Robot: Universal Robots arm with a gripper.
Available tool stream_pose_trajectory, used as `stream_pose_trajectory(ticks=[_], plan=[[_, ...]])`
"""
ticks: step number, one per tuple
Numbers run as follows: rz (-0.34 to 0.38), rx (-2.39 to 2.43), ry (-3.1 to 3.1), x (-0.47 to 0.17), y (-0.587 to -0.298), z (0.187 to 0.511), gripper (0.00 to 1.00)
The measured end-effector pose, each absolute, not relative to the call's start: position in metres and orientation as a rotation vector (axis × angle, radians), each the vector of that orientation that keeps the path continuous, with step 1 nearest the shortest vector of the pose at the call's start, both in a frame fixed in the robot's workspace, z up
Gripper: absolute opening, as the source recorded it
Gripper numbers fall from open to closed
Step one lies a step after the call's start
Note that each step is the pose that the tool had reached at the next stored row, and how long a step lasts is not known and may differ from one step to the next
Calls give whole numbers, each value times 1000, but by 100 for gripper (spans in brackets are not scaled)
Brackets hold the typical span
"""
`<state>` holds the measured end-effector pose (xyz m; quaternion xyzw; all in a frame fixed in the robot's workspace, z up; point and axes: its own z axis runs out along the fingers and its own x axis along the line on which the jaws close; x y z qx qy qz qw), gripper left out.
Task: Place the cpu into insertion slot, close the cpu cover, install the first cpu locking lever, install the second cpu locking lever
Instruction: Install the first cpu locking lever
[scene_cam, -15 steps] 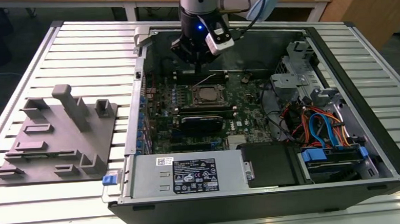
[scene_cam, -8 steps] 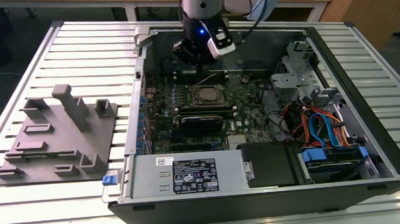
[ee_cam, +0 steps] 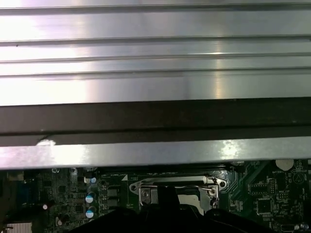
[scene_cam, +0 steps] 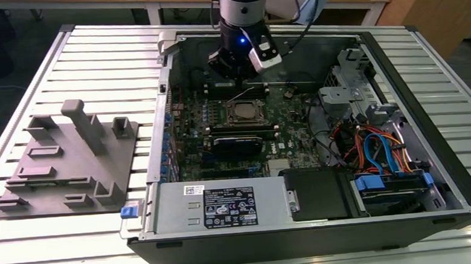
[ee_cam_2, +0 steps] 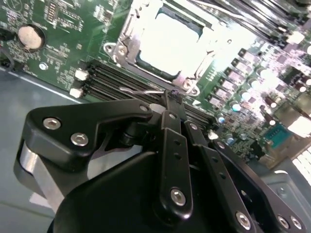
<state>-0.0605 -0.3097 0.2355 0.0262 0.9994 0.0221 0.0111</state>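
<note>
Second wrist view, cpu (ee_cam_2: 167, 41) seated, just beyond jaws

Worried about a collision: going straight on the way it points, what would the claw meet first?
Probably the thin wire locking lever at the tip of the claw; depth is unclear, so they may touch.

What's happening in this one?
A robot arm reaches into an open computer case. The cpu sits in the insertion slot with the cpu cover down over it. The gripper, its tips together, is at a thin wire locking lever beside it; whether it grips the lever is unclear.
</note>
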Motion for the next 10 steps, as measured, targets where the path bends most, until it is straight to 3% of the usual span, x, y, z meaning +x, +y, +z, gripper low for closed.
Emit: stream_pose_trajectory(ticks=[10], plan=[[80, 88, 3117, -54, -309, 228, 10]])
